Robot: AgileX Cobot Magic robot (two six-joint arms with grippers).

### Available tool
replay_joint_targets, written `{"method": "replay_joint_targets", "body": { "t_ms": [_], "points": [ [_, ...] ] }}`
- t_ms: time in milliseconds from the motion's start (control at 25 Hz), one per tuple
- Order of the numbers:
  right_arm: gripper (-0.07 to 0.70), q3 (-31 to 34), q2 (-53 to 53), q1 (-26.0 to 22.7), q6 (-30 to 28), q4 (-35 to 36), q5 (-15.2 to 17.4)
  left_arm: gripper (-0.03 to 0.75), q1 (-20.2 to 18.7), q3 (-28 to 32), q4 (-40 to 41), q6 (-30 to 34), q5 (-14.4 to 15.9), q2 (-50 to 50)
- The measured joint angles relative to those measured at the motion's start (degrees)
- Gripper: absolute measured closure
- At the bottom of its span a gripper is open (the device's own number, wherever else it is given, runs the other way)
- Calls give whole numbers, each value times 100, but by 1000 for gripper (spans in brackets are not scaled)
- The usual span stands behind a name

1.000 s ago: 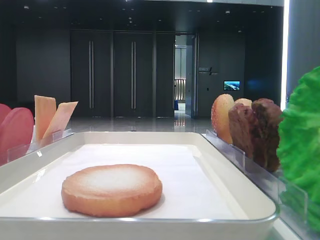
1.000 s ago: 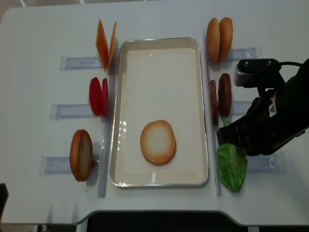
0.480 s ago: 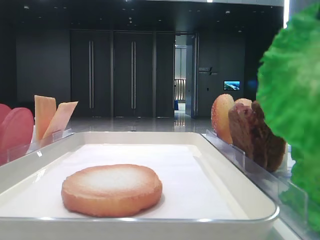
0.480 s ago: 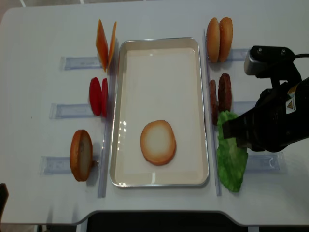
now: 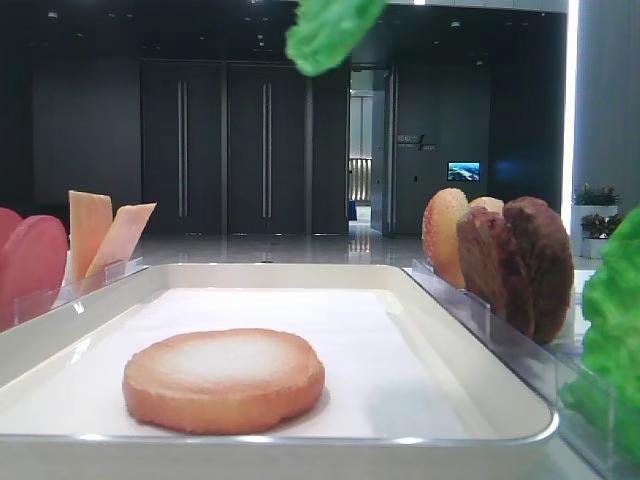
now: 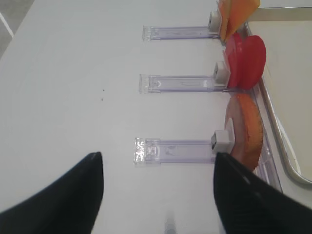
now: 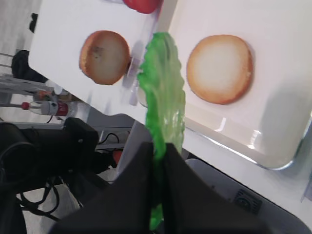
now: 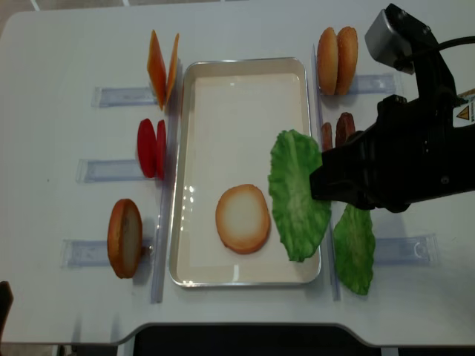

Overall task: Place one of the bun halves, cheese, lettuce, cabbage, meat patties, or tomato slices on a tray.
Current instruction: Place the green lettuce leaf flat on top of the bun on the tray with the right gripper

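Note:
My right gripper [image 8: 320, 185] is shut on a bright green lettuce leaf [image 8: 297, 194], which hangs in the air over the right side of the white tray [image 8: 245, 81]. In the right wrist view the leaf [image 7: 163, 102] runs out from between the closed fingers of the gripper [image 7: 158, 148], beside a bun half [image 7: 220, 68] lying flat on the tray. That bun half [image 8: 243, 218] is just left of the leaf. My left gripper [image 6: 158, 161] stands open over bare table, holding nothing, near a bun half [image 6: 246, 129] in its holder.
A second lettuce leaf [image 8: 355, 248] stands in the holder right of the tray. Meat patties [image 8: 338, 130] and two bun halves [image 8: 337, 50] stand behind it. Cheese [image 8: 162, 68], tomato slices [image 8: 151, 147] and a bun half [image 8: 125, 237] line the left side.
The right gripper has lifted one lettuce leaf out of the right-hand holder and carried it up and left over the tray. The left gripper has not visibly moved.

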Motion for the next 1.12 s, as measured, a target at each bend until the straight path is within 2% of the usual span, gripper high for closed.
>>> {"method": "replay_joint_targets", "body": {
  "t_ms": [280,520,760,880,1120],
  "points": [
    [617,0,517,127,-709,760,-135,181,0,0,0,0,0,0],
    [617,0,1174,399,-1732,1598,-382,181,0,0,0,0,0,0],
    [617,0,1817,412,-2831,2489,-687,181,0,0,0,0,0,0],
    [617,0,2138,412,-3275,2882,-704,181,0,0,0,0,0,0],
    [617,0,2523,412,-3795,3385,-721,181,0,0,0,0,0,0]
  ]
}}
